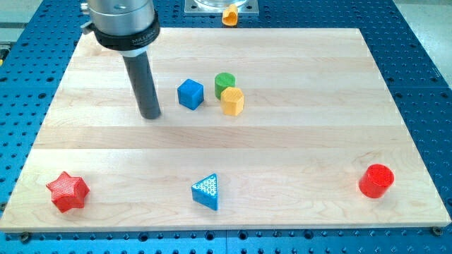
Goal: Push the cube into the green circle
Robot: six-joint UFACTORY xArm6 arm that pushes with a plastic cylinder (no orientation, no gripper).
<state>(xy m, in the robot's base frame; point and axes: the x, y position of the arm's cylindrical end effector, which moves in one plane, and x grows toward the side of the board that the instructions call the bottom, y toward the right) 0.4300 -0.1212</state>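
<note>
My tip [150,115], a bare rod holding nothing, is standing left of the blue cube [190,93], lining up to shove it rightward toward the green cylinder [224,80].

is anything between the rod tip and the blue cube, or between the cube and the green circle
Nothing visible. My tip stands left of the blue cube with bare wood between. The green cylinder sits just right of the cube; the yellow hexagonal block touches it from below, outside the path.

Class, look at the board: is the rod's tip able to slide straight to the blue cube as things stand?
Probably yes. My tip sits to the view's left of the blue cube, with only bare wood between them. The green cylinder and yellow block lie beyond the cube.
</note>
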